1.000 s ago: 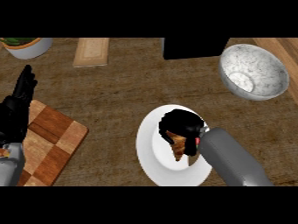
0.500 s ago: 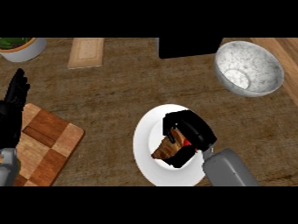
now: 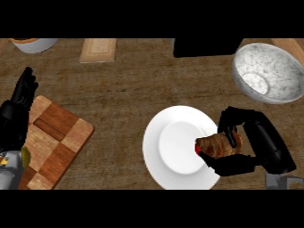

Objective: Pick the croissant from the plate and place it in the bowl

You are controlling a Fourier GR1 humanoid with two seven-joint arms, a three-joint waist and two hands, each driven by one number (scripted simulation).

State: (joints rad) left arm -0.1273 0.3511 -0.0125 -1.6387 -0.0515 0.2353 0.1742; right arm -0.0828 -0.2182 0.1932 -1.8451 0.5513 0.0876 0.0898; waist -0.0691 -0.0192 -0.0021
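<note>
Both hands are showing: our right hand (image 3: 256,144) is curling round the croissant (image 3: 215,144), seemingly just above the plate (image 3: 174,147) rim; left hand (image 3: 9,122) is resting open.

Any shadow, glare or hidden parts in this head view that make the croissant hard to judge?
Head view: even lighting, no glare on the white plate; the right hand curls round the croissant, hiding its right part; the bowl shows a bright patch inside; the left hand reads as a dark shape.
</note>
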